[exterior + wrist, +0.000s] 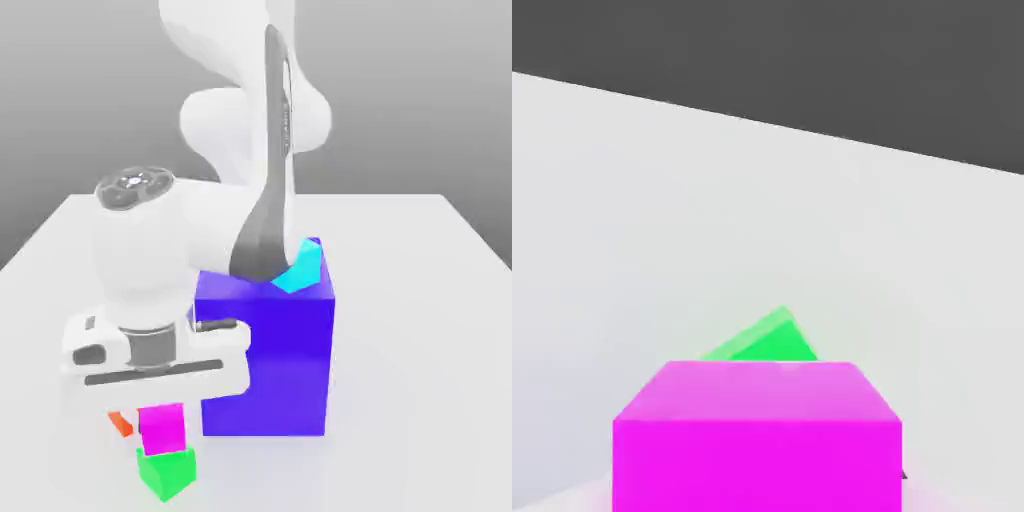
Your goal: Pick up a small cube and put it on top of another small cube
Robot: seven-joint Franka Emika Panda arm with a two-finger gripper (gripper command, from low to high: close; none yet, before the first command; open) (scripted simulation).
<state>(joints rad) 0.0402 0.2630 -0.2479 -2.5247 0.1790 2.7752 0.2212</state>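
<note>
The small magenta-pink cube sits on top of the small bright green cube near the front of the white table. It looks slightly turned against the green one. My gripper hangs straight above the pink cube, its white hand just over the cube's top face. In the hand view the pink cube is very close, and a corner of the green cube pokes out behind it.
A big blue-violet block stands right beside the stack, on the exterior view's right, with a cyan small cube on its top. An orange small cube lies behind the stack on the left. The white table spreads to either side.
</note>
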